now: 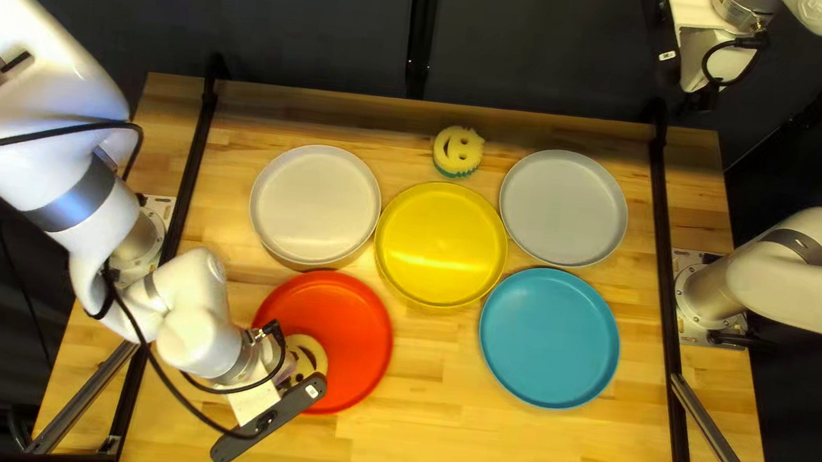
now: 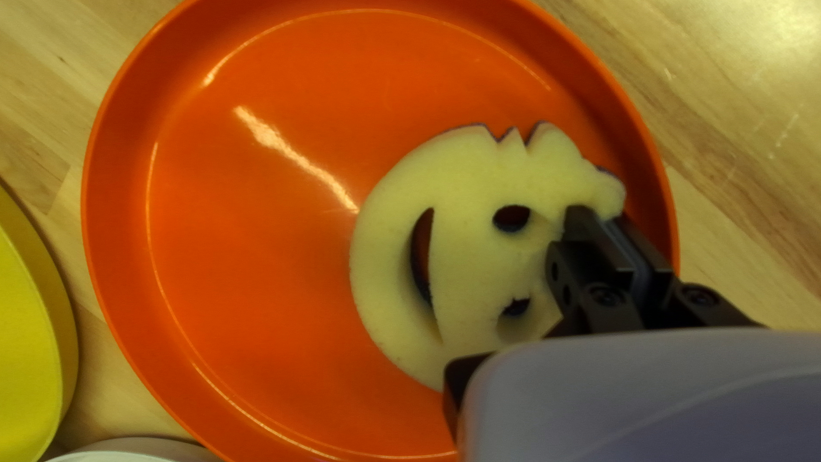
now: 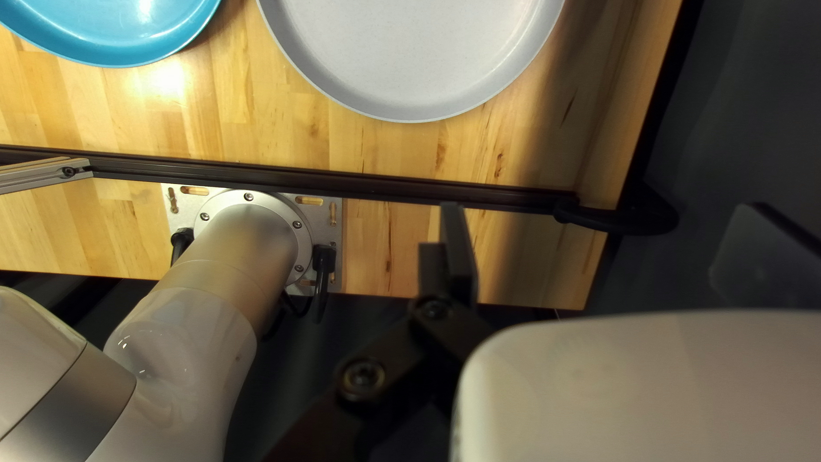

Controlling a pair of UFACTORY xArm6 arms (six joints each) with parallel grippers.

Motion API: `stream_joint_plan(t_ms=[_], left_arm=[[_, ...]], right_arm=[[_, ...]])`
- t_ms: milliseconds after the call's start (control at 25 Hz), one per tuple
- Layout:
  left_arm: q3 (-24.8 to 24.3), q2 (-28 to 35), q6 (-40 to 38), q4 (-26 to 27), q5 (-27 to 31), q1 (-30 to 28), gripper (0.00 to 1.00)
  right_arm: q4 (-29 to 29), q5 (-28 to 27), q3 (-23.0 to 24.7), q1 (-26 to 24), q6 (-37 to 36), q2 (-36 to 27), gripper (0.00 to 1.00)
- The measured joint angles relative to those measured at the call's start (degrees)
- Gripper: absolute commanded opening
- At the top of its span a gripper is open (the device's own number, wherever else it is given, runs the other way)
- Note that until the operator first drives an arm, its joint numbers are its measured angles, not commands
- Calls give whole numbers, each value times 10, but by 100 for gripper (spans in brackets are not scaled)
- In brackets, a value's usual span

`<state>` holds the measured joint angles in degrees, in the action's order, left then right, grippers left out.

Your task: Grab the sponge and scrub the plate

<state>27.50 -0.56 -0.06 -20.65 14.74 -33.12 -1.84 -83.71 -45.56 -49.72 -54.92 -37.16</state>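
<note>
At the lower left of the top left view, my left gripper (image 1: 256, 399) is over the red plate (image 1: 357, 344), its fingertips hidden there. Partly covered by it, a pale yellow smiley-face sponge (image 1: 312, 352) lies within the plate. In the left wrist view, the left gripper (image 2: 603, 222) is shut on the sponge (image 2: 462, 192) near its jagged edge; the orange-red plate (image 2: 239, 222) surrounds it. My right gripper (image 1: 700, 97) is raised beyond the table's far right corner. In the right wrist view, the right gripper (image 3: 611, 239) stands open, holding nothing.
Another smiley sponge (image 1: 458, 151), with a teal underside, lies behind the yellow plate (image 1: 440, 245). A whitish plate (image 1: 316, 205) is left of it, with a grey plate (image 1: 563, 207) and a blue plate (image 1: 548, 338) to its right. Dark rails run along the table's sides.
</note>
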Motion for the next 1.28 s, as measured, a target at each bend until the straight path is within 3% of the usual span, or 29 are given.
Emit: stream_joint_plan(t_ms=[280, 520, 920, 1280], left_arm=[[52, -44, 96, 13, -16, 69, 0], [58, -49, 141, 24, -27, 98, 0], [-13, 6, 47, -5, -21, 47, 0], [-50, 56, -16, 0, 10, 0, 0]], right_arm=[[0, 0, 0, 0, 0, 0, 100], [0, 0, 0, 0, 0, 0, 100], [0, 0, 0, 0, 0, 0, 100], [0, 0, 0, 0, 0, 0, 100]])
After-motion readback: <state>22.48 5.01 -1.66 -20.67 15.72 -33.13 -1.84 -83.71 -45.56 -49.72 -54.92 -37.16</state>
